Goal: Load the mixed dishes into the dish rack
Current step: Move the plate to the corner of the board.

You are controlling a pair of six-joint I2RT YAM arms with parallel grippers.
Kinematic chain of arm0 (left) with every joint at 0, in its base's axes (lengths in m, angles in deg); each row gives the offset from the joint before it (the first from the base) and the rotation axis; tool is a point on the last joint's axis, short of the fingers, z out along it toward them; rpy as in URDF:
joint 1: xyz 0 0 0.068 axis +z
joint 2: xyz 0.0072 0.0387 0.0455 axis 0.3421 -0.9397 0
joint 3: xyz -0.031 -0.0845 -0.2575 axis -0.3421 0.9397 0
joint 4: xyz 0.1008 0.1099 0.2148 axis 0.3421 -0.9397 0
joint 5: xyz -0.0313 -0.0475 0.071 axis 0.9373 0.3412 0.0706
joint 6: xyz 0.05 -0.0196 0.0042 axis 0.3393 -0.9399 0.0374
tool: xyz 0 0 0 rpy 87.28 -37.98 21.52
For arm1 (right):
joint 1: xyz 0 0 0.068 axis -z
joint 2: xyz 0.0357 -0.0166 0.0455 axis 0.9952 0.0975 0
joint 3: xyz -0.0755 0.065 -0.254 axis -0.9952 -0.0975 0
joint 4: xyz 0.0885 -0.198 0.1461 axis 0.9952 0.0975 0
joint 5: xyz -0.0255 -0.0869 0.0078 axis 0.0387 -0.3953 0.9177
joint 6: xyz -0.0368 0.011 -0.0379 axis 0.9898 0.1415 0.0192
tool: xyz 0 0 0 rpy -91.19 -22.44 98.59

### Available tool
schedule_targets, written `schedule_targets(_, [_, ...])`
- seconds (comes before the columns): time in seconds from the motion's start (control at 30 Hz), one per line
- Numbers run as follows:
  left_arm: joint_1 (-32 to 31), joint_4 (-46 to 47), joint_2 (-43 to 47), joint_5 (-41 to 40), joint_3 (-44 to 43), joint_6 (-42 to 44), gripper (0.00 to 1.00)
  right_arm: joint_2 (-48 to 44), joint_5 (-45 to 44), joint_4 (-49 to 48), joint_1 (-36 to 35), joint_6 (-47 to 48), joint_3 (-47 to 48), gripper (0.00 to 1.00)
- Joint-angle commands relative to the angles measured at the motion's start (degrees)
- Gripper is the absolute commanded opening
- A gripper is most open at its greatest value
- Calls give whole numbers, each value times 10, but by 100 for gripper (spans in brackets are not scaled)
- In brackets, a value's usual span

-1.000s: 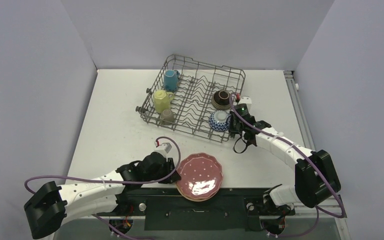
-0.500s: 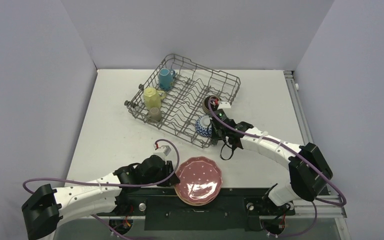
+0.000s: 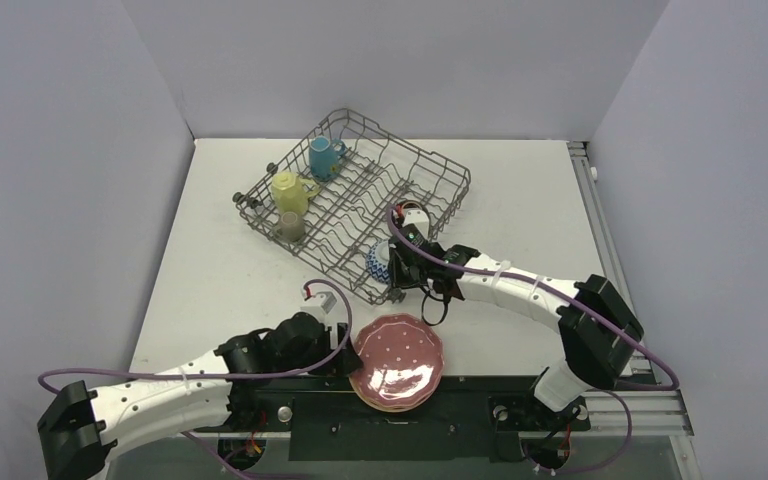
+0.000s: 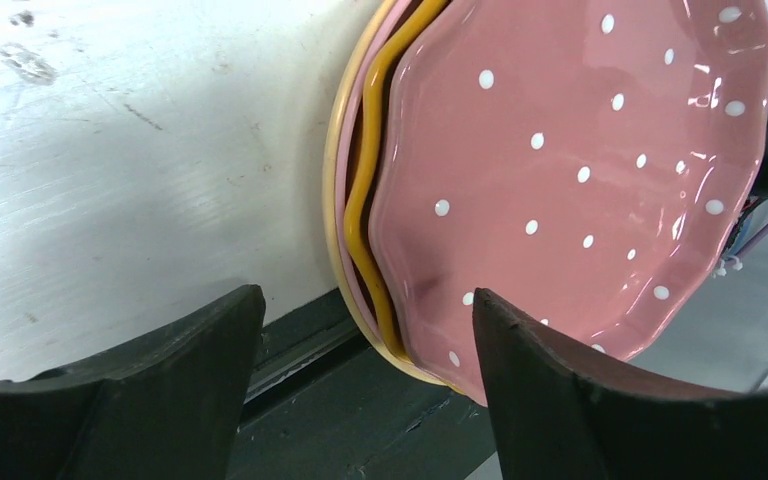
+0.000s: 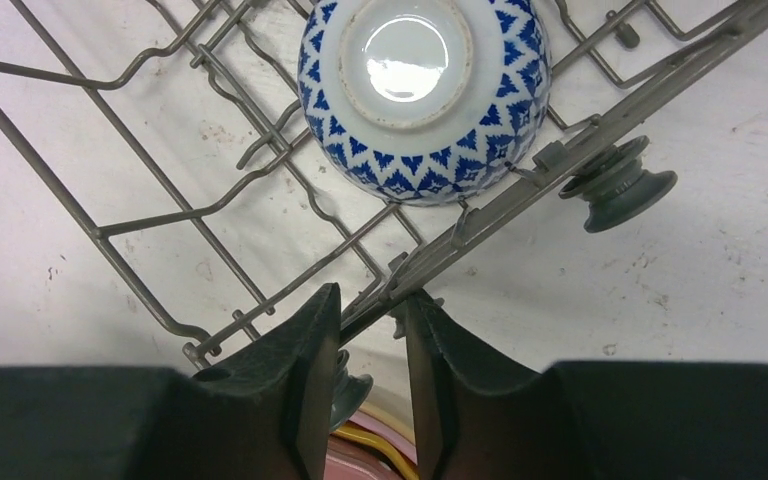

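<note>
At wire dish rack (image 3: 350, 205) rim — right gripper (image 5: 372, 300) clamped; left gripper (image 4: 365, 305) agape beside glossy scalloped plate (image 4: 580, 170).

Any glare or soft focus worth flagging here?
Top external: sharp, evenly lit, glare patch on the pink plate. Left wrist: glare streaks on that plate; left claw dark, soft. Right wrist: bright reflection on the bowl base; right claw, shut on the dish rack wire, blurred.
</note>
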Motion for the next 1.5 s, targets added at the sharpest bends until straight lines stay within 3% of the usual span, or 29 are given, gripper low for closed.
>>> schedule_targets(0.0, [-3,-42,25,-33,-52,4,75,5,9,-38,-4,28,9,28])
schedule_targets(0.33, [8,-125,38,-93,-163,26,91,-73,-13,12,19,65,19,40])
schedule_targets(0.43, [45,-133,23,-90,-199,37,94,-104,-15,25,32,76,21,41])
schedule_targets(0.53, [110,-127,3,-36,-227,53,95,-130,-15,37,46,90,20,41])
schedule_targets(0.7, [242,-84,-64,73,-255,75,90,-179,-6,49,84,106,3,41])
schedule_targets(0.83, [285,-59,-137,107,-282,86,87,-213,3,49,109,114,-20,42])
schedule_targets(1.13, [338,-3,-286,144,-328,84,75,-261,22,58,134,123,-54,42])
schedule_targets(1.47, [357,15,-375,139,-350,80,64,-304,29,71,150,134,-73,41])
